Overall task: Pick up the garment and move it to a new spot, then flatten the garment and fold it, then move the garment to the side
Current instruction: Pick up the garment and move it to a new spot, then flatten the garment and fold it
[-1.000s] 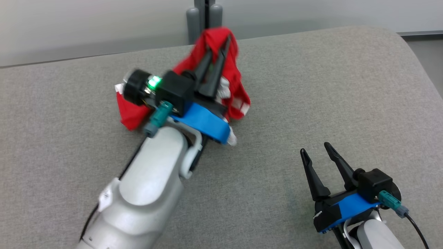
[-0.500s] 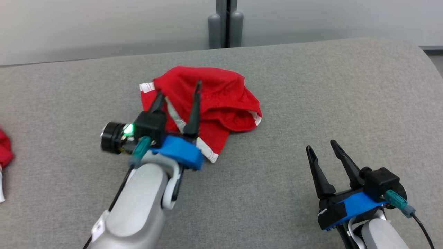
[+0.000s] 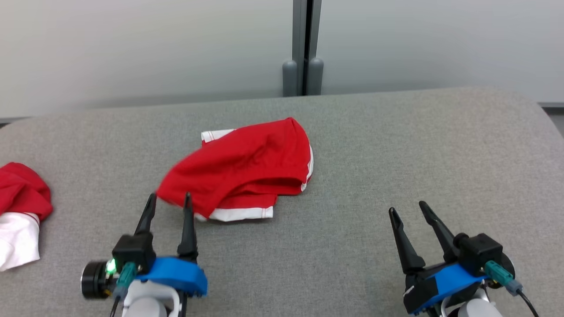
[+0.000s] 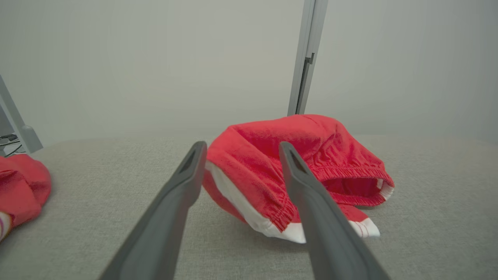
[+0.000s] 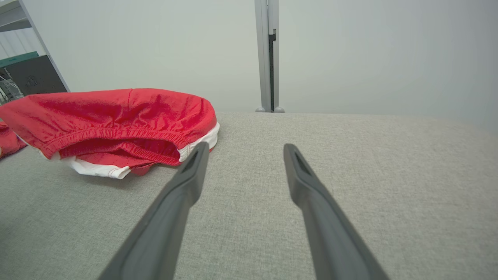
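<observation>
Both left pincer (image 3: 168,198) and right pincer (image 3: 407,209) gape wide, empty; garment (image 3: 246,163) lies crumpled just beyond the left tips; flattening seems next; each must pinch an edge and spread.

Right gripper (image 5: 245,147) fingers spread wide — red garment (image 5: 116,112) crumpled on grey cushion (image 5: 369,175), left of fingertips.

A grey woven-fabric worktop (image 3: 396,154) with a rounded far corner stands before a pale plain wall (image 3: 132,44). A crumpled red-and-white cloth (image 3: 20,207) lies at its left edge. A grey vertical post (image 3: 298,44) rises behind.
</observation>
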### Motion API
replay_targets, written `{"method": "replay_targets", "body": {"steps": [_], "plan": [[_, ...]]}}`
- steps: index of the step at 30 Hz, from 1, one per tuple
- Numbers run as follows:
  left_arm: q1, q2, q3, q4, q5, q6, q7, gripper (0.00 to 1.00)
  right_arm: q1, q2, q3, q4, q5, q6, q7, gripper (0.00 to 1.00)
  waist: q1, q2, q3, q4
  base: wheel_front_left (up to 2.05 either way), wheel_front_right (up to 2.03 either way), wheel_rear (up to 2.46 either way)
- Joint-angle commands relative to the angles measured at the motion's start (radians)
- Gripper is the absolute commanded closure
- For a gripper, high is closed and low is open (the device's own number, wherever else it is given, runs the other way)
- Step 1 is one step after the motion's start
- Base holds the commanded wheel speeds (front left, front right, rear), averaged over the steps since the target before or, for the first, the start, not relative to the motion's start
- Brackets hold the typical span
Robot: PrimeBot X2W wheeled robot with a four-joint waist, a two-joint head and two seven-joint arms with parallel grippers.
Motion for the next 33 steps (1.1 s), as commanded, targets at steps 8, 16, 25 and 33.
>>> {"method": "replay_targets", "body": {"steps": [8,16,25,33], "plan": [[0.164,-0.022,0.109,-0.034,0.033,-0.002,-0.003,0.00,0.055,0.011,-0.002,0.003,-0.016,0.000,-0.001,0.00,0.0001,0.0001,-0.071,-0.029,0.00,0.00,0.00],[0.221,-0.031,0.143,-0.050,0.069,-0.025,-0.003,0.00,0.083,0.006,-0.013,0.004,-0.025,0.000,-0.001,0.00,0.0001,0.0001,-0.095,-0.024,0.00,0.00,0.00],[0.204,-0.035,0.135,-0.043,0.072,-0.042,-0.003,0.00,0.087,0.009,-0.005,0.010,-0.019,0.000,-0.001,0.00,0.0001,0.0001,-0.083,0.001,0.00,0.00,0.00],[0.166,-0.035,0.058,-0.035,0.044,-0.034,-0.003,0.00,-0.003,-0.005,0.113,0.032,-0.004,0.000,-0.001,0.00,0.0001,0.0001,-0.030,0.117,0.00,0.00,0.00]]}}
